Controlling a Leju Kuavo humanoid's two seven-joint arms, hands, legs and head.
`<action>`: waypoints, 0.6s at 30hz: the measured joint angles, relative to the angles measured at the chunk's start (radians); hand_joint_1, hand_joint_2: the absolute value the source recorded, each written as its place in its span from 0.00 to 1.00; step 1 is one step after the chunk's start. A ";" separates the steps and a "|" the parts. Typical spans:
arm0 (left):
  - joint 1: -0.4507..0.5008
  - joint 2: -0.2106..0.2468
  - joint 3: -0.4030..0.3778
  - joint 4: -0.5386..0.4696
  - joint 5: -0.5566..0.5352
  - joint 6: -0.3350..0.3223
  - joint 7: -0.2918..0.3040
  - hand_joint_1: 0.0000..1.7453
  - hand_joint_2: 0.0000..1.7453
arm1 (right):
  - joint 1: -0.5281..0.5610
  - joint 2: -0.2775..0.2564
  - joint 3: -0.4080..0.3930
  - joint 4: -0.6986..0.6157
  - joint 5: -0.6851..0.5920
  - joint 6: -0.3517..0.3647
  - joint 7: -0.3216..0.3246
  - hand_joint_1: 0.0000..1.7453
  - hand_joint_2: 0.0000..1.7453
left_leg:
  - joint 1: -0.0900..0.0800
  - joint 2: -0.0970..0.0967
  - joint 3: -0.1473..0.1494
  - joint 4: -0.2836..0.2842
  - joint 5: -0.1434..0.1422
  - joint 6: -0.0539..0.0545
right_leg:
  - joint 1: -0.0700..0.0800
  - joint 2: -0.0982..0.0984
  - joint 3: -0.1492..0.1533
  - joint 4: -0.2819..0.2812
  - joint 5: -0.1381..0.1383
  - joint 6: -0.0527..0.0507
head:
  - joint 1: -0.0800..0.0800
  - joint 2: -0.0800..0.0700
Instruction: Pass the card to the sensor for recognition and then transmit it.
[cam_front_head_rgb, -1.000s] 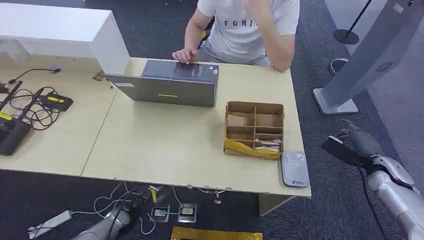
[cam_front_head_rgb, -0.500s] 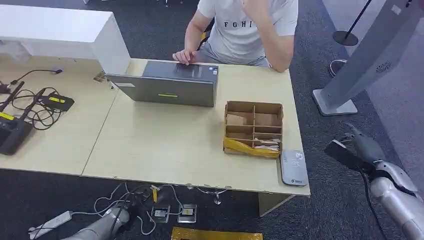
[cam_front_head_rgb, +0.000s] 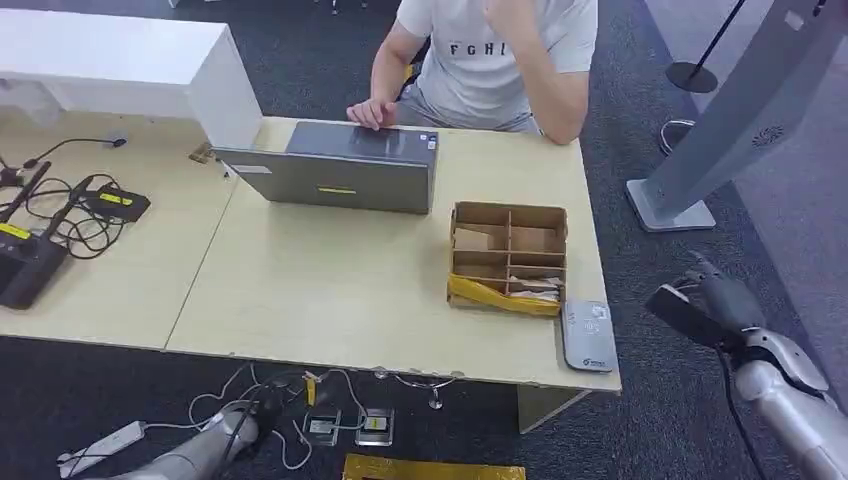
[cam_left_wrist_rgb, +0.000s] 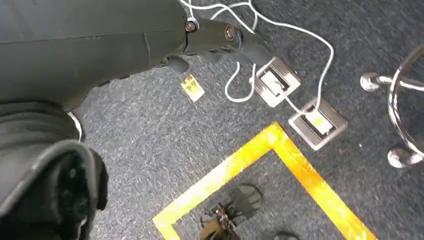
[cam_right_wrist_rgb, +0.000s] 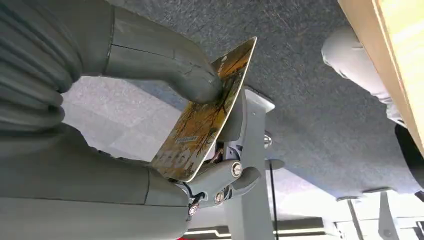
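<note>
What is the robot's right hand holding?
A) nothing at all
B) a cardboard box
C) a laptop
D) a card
D: in the right wrist view the right hand pinches a yellow-brown card between thumb and fingers, out past the table edge, apart from the grey sensor pad.

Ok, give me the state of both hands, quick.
Left hand: hangs low over the floor cables; open and empty.
Right hand: holding the card, pinched between thumb and fingers.
</note>
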 joint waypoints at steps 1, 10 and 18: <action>0.000 -0.001 0.000 0.000 0.000 -0.004 -0.002 0.00 0.00 | 0.001 0.000 0.002 0.000 0.000 0.000 0.000 1.00 1.00 | 0.000 0.000 0.000 0.000 0.000 0.000 | 0.000 0.000 0.000 0.000 0.000 0.000 | 0.000 0.000; 0.001 0.013 0.000 0.001 0.000 -0.027 -0.009 0.00 0.00 | 0.023 -0.003 0.006 -0.017 -0.013 -0.001 0.015 1.00 1.00 | -0.001 0.000 -0.001 0.000 0.000 0.000 | -0.001 0.000 0.000 0.000 0.000 0.000 | 0.000 0.000; -0.001 0.019 0.000 0.001 -0.013 -0.029 -0.007 0.00 0.00 | 0.033 -0.009 0.006 -0.034 -0.012 -0.001 0.026 1.00 1.00 | -0.001 0.000 0.000 0.000 0.000 0.000 | -0.001 0.000 0.000 0.001 0.000 0.000 | 0.000 0.000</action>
